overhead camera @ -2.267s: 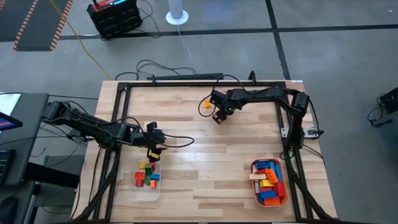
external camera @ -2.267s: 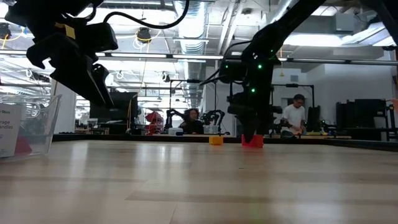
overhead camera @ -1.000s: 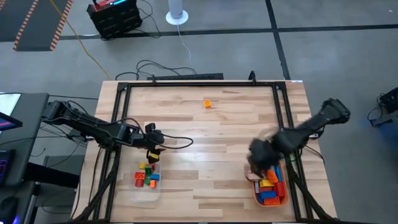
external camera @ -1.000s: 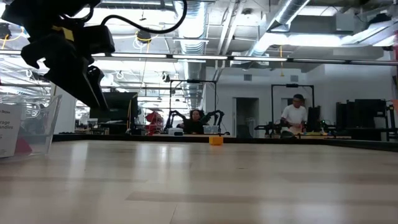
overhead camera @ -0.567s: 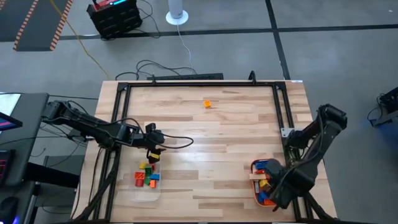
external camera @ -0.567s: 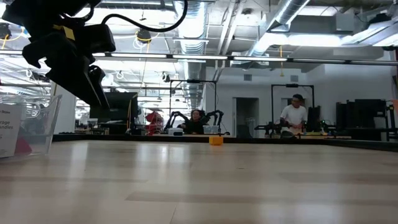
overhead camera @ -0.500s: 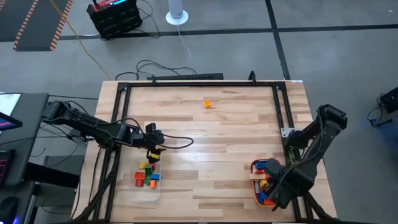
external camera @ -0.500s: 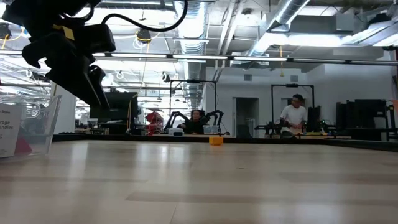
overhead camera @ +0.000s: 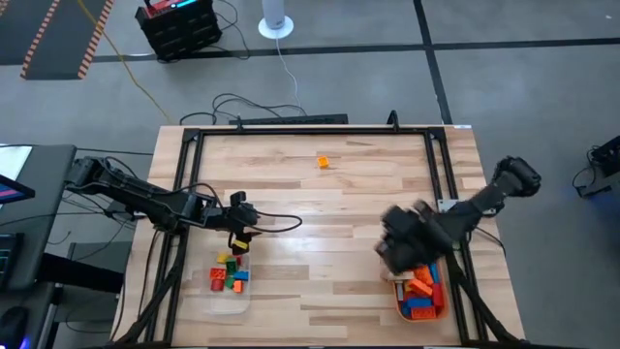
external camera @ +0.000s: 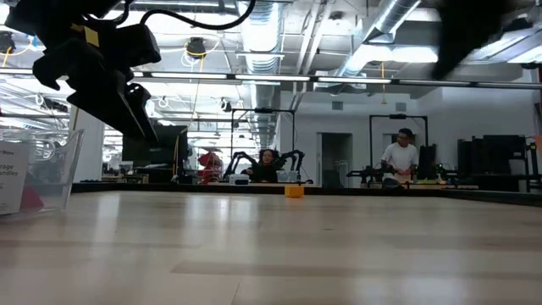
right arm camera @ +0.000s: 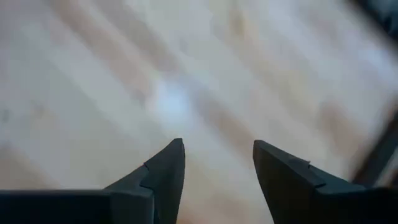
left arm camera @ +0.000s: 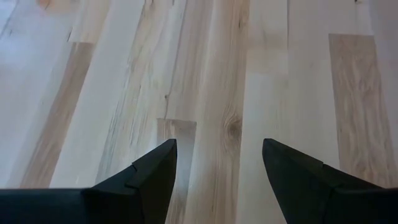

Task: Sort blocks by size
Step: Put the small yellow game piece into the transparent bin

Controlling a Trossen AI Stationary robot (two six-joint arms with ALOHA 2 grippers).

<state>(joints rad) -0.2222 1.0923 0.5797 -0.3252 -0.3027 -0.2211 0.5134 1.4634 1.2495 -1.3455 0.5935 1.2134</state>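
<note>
Several short blocks [overhead camera: 230, 274] lie in a clear tray [overhead camera: 215, 302] near the table's left front. My left gripper [overhead camera: 239, 237] hangs open just beyond that tray, and its wrist view shows only bare wood between its fingers [left arm camera: 217, 155]. Longer blocks [overhead camera: 420, 289] lie in an orange tray [overhead camera: 438, 308] at the right front. My right gripper [overhead camera: 399, 247], blurred, hovers at that tray's far left edge, open and holding nothing [right arm camera: 217, 155]. One small orange block [overhead camera: 323, 162] [external camera: 294, 191] sits alone on the table's far part.
A dark frame rail [overhead camera: 310, 131] runs around the tabletop. The clear tray's wall [external camera: 47, 169] stands at the left in the low view. Bare wood [overhead camera: 320, 223] lies between the two trays. People sit in the room beyond the table.
My right gripper has swung toward the table's near edge over the orange tray, then back up toward the table's middle, where it now shows blurred at the tray's far left edge. My left gripper has stayed over its place by the clear tray.
</note>
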